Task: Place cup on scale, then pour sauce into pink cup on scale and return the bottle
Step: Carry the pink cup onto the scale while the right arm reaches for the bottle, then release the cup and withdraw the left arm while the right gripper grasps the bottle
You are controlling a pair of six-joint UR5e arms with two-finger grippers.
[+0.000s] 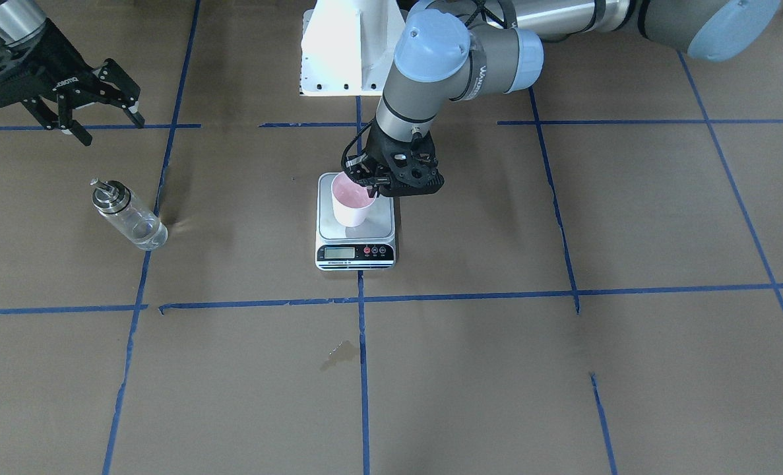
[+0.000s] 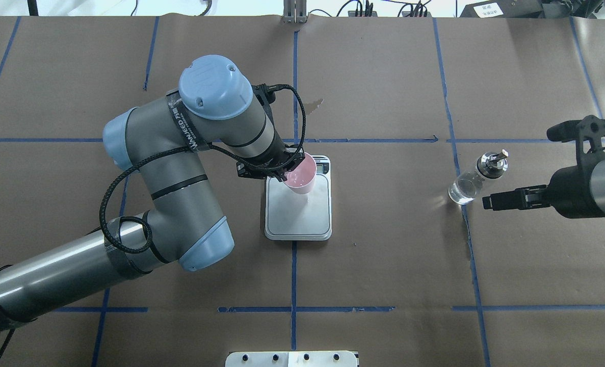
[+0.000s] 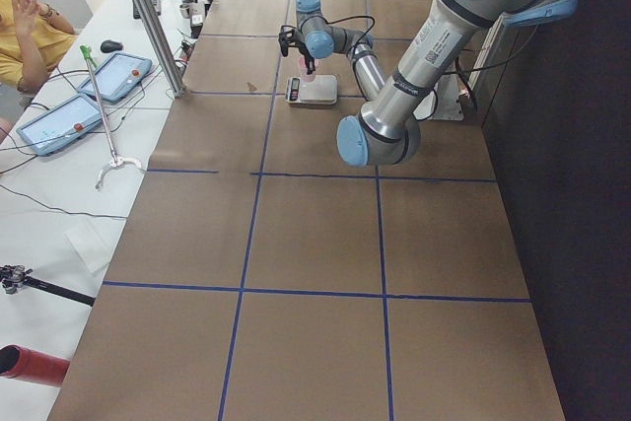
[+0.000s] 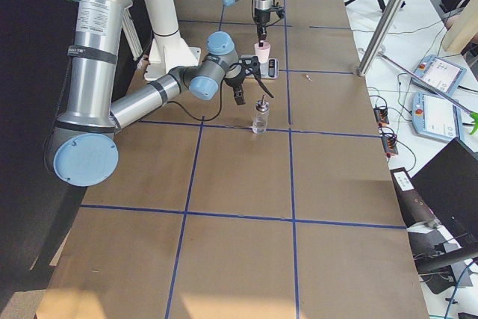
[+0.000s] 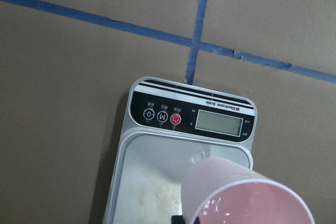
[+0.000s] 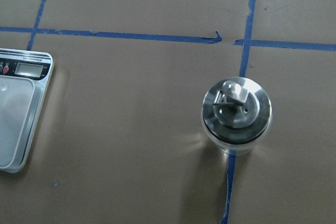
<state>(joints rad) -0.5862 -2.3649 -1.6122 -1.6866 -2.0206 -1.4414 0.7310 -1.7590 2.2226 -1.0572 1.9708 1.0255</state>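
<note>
Right, nearest you the brown paper-covered table [image 1: 497, 396] lies open, crossed only by blue tape lines [image 1: 363, 369], with one small dark stain [image 1: 340, 355] just beside the centre line.

Further in, the scale [image 1: 355, 252] sits on that centre line. Its display strip faces you, and you've got bare paper on every side of it. The pink cup [image 1: 353, 204] is upright over the silver plate, well inside its edges. You can't tell whether its base is resting on the plate or just above it. The left gripper [image 1: 373, 190] is pinching the cup's rim on the side toward the robot's left. That arm's wrist and elbow loom over the paper just behind the scale, toward the robot's left.

Off to the robot's right, well apart from the scale, the glass bottle [image 1: 130, 216] stands upright on a tape line, spout up. Bare paper lies between it and the scale.

Beyond the bottle, the right gripper [image 1: 111, 128] hangs clear of it, jaws spread wide and holding nothing.

Farthest back, the robot's white base [image 1: 345, 46] sits at the table's edge.
</note>
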